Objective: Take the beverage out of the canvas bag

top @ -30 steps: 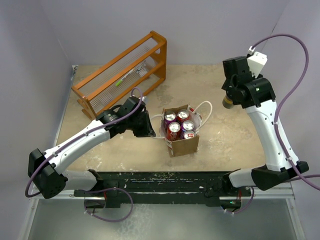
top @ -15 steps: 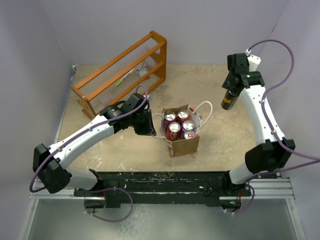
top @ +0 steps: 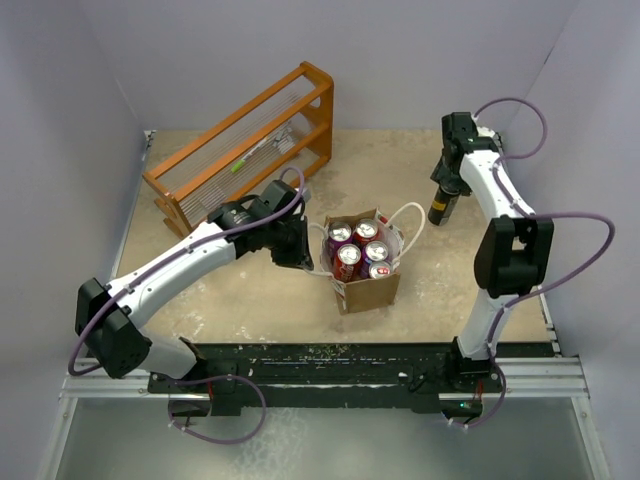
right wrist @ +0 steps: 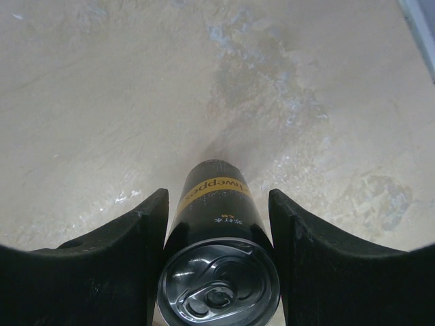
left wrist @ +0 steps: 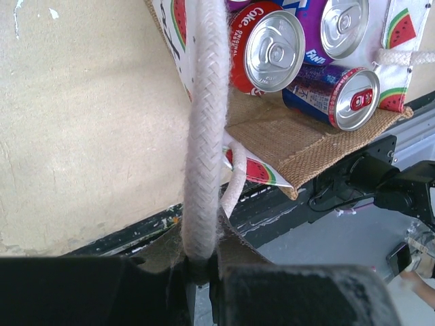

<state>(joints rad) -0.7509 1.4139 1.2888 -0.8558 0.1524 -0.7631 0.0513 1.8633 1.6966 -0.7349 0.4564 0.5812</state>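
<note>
Overhead view of a beige counter [top: 440, 290] with two white robot arms. At the far left an orange wooden rack [top: 322, 115] stands at an angle, away from the action.

Just right of it, the left gripper [top: 297, 250] is pressed together on the white rope handle [left wrist: 204, 136] at the left side of the canvas bag [top: 368, 290]. Its wrist camera shows the rope pinched tight between the closed jaws and rising taut toward the bag. This hold looks the same as a second ago, so the left arm appears to be steadying the bag.

The bag sits open-topped in the middle of the counter. Several cans remain inside, among them a red Coke can [left wrist: 268, 47] and a purple Fanta can [left wrist: 343, 27].

At the far right, well apart from the bag, the right gripper [top: 443, 195] clamps a black Schweppes can [top: 440, 208] between its two fingers, one on each side. This is what has changed. A second ago the can hung high above the counter, tipped toward the camera. Now the arm has swung back and down, and the can is upright at the counter's rear right. Whether its base already touches the surface cannot be told.

This beverage is already out of the bag and seems about to be set down. The likely next move is to spread the right gripper's jaws and let go.
</note>
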